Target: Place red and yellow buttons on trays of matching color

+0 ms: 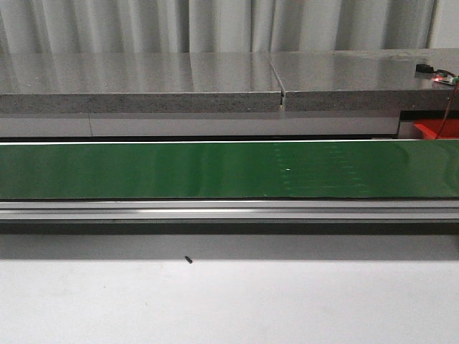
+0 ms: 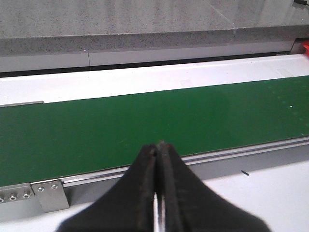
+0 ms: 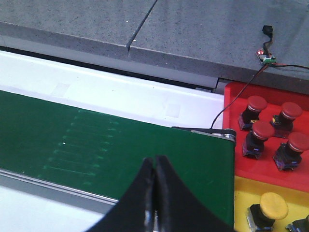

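The left pincer [image 2: 158, 150] is hanging over the near edge of the green belt [image 2: 145, 125], its two dark fingers pressed together with nothing between them. Ahead of it the belt is lying bare; no button is showing anywhere within its reach, and the grey tabletop [image 1: 143, 75] beyond is carrying none either.

Further right, the right pincer [image 3: 154, 164] is hovering in the same way, closed tight and gripping nothing, above the belt's end. Just off to its side, past the belt's end, the red tray [image 3: 270, 169] is holding four red buttons [image 3: 256, 137], standing upright and close together. Next to that tray, nearer the pincer, the yellow tray [image 3: 241, 203] is holding one yellow button [image 3: 273, 208], and a second part is peeping in at the picture's corner, too cut off to name.

These buttons look like hard plastic switches: a smooth domed cap sitting on a squarish dark body. I would judge them light and stiff, unlikely to crush, but the rounded cap is probably slippery and would squirt out of a pinch. The better hold is likely lower down, across the flat sides of the dark body, with the fingers opened wide first since both are shut now.
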You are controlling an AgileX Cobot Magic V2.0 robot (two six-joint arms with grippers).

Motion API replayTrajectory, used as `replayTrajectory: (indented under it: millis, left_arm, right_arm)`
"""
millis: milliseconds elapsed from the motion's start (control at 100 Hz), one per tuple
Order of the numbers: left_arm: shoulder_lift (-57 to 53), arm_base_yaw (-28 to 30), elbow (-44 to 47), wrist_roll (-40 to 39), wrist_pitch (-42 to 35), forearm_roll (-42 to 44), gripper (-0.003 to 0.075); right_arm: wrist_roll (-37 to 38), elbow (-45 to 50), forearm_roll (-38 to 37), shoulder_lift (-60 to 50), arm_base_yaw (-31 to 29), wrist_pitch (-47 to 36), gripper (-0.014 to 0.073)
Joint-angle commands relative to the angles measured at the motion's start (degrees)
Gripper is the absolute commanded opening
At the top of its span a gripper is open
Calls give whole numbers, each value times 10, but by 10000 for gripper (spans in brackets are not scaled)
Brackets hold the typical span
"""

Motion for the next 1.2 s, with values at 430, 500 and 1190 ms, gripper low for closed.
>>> replayTrajectory:
  millis: [430, 500, 1190]
  left_arm:
    - [3, -5, -15, -6, -35, -16, -20]
    - [3, -5, -15, -6, -35, -16, -20]
    - [3, -5, -15, -6, -35, -16, -20]
  right_arm:
    - [-6, -13, 5, 1, 2, -34, -68]
    - [-6, -13, 5, 1, 2, -34, -68]
    - [165, 221, -153, -150, 53, -276, -68]
